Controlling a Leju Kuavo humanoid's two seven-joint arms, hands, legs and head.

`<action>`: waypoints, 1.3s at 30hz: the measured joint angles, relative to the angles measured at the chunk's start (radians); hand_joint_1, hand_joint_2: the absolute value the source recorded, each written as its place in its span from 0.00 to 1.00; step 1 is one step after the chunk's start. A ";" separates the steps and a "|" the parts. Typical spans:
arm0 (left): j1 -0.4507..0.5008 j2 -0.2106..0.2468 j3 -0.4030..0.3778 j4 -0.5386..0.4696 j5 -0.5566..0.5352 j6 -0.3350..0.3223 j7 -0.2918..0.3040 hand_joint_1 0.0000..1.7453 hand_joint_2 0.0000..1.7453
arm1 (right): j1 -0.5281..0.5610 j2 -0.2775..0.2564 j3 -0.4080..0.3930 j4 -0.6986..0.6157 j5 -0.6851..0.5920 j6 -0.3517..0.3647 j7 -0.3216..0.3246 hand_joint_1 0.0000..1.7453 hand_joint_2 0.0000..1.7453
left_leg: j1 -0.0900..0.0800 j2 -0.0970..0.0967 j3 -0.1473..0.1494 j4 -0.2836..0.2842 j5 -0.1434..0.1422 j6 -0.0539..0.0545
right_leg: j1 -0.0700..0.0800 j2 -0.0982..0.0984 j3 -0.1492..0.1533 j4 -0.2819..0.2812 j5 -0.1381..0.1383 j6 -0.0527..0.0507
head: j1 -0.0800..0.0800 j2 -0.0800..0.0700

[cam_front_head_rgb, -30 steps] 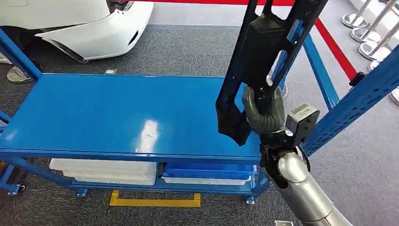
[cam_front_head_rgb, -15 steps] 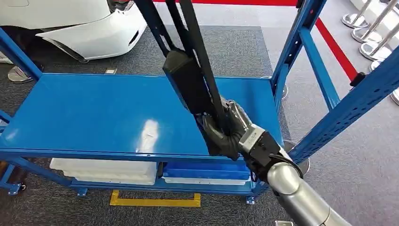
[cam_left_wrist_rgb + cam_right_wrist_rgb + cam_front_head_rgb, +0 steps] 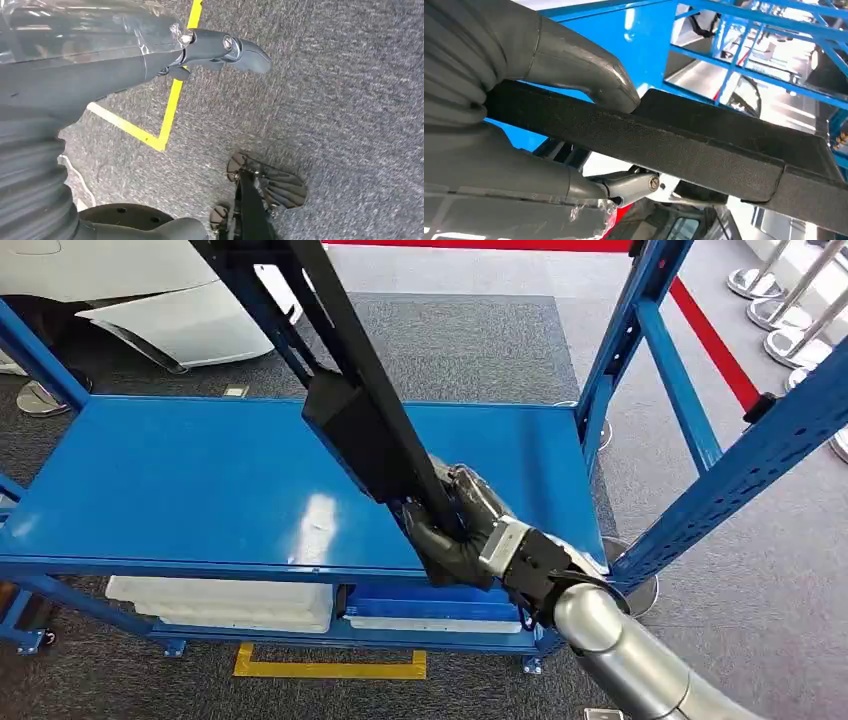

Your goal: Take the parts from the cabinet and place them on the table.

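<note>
A: Item 1, right hand?
B: Fingers wrapped tight around the lower end of the long black part; in the right wrist view the thumb presses across its textured face.

A: Item 2, the black part?
B: Held tilted, rising from the hand up and away to the robot's left, over the blue table. Whether its lower end touches the table top cannot be told.

A: Item 3, left hand?
B: Hangs over grey carpet and a yellow floor line. 1 finger points out straight with nothing against it; the hand is open and empty.

A: Item 4, surroundings?
B: Blue rack posts just beyond the right hand; white bins on the shelf below the table; a white car body well beyond.
</note>
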 joint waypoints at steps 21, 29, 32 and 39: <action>0.001 -0.029 0.108 0.000 0.071 0.035 -0.118 0.00 1.00 | -0.028 0.006 0.043 0.083 -0.010 -0.037 -0.077 1.00 1.00 | -0.001 0.000 -0.001 0.001 0.000 0.000 | -0.005 -0.001 0.000 -0.001 0.000 0.001 | 0.000 0.000; 0.002 -0.033 0.121 0.000 0.067 0.035 -0.109 0.00 1.00 | -0.028 0.020 0.049 0.103 -0.010 -0.037 -0.088 1.00 1.00 | -0.009 0.000 -0.003 0.007 -0.005 0.009 | -0.014 -0.003 0.000 -0.002 0.000 0.009 | -0.005 0.000; 0.002 -0.033 0.121 0.000 0.066 0.035 -0.106 0.00 1.00 | -0.028 0.024 0.049 0.105 -0.010 -0.038 -0.089 1.00 1.00 | -0.009 0.000 -0.001 -0.003 0.006 0.024 | -0.015 -0.004 0.004 -0.006 0.009 0.020 | -0.008 0.000; 0.002 -0.037 0.122 0.000 0.060 0.033 -0.103 0.00 1.00 | -0.029 0.024 0.050 0.124 -0.010 -0.042 -0.092 1.00 1.00 | 0.003 0.003 -0.011 -0.013 0.024 0.032 | -0.020 0.000 -0.114 0.289 -0.136 0.032 | 0.016 0.000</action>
